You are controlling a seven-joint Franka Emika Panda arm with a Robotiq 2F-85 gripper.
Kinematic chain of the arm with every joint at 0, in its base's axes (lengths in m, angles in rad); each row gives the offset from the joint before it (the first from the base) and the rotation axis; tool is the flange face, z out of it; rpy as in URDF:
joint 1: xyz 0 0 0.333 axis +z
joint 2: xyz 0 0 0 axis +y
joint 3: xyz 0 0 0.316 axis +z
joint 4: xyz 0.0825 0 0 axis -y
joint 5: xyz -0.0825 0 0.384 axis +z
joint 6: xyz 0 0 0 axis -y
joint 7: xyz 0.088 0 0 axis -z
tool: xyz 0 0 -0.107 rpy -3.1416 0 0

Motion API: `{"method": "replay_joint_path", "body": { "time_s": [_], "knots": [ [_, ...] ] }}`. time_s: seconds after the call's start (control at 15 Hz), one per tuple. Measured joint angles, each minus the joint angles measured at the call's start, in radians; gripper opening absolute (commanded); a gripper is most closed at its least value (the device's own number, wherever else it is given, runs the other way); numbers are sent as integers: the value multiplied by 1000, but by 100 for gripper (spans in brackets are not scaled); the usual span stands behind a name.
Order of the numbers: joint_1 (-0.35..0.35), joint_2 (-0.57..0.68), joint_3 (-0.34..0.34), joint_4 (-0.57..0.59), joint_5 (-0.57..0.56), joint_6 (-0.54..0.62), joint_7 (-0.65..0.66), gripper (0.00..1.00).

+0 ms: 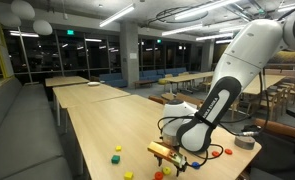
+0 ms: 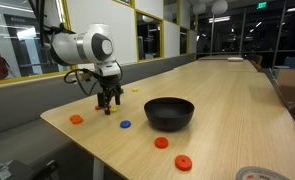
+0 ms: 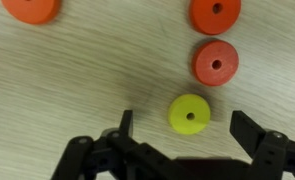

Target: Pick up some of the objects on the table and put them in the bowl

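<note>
In the wrist view my open gripper [image 3: 187,128] hangs just above the pale wood table [image 3: 67,90], with a yellow disc [image 3: 190,114] between its fingers, not touching either. A red disc [image 3: 216,62] and two orange discs [image 3: 215,14] [image 3: 31,8] lie beyond it. In an exterior view the gripper [image 2: 109,106] is low over the table [image 2: 227,100], to the left of the black bowl [image 2: 169,112]. Orange discs [image 2: 76,119] [image 2: 162,142] [image 2: 183,162] and a blue disc [image 2: 125,125] lie around. In the other exterior view the gripper [image 1: 167,152] is near yellow blocks [image 1: 117,152]; the bowl is hidden there.
A grey tape roll [image 1: 245,142] lies near the table's edge, also at the bottom edge of an exterior view [image 2: 255,174]. The table's near edge [image 2: 77,145] is close to the gripper. More tables and chairs [image 1: 187,78] stand farther back.
</note>
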Motion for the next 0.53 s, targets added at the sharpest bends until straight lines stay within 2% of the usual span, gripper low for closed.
{"method": "replay_joint_path", "body": {
  "time_s": [0.53],
  "knots": [
    [-5, 0, 9, 0, -4, -16, 2, 100]
  ]
}}
